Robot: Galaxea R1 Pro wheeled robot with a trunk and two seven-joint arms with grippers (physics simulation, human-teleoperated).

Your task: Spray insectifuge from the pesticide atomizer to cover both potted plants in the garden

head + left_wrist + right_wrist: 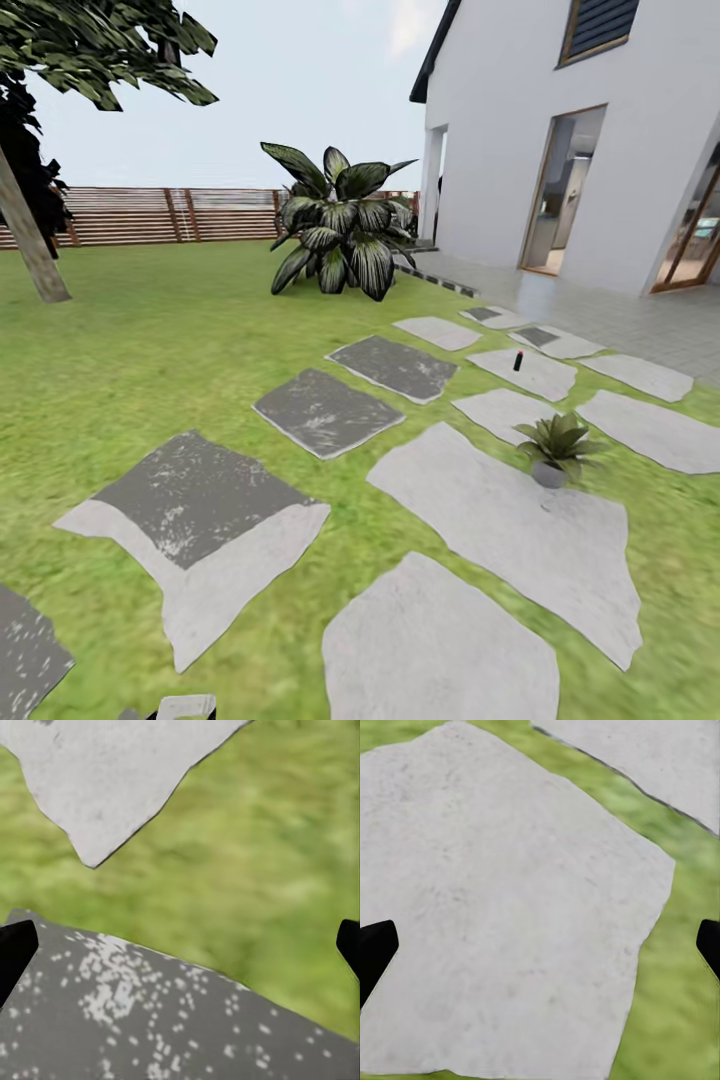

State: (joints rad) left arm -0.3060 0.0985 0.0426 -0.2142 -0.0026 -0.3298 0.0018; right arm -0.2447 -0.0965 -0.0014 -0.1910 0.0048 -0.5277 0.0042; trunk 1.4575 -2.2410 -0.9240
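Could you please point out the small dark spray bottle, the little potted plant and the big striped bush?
Small dark spray bottle (pixel 518 361): head view, its body.
Little green potted plant (pixel 556 441): head view, its leaves.
Big broad-leaved striped bush (pixel 345 232): head view, its centre leaves.

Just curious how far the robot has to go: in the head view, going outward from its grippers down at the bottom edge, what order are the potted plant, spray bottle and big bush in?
1. Potted plant, right, on a stone.
2. Spray bottle, upright, farther back.
3. Big bush, by the house.
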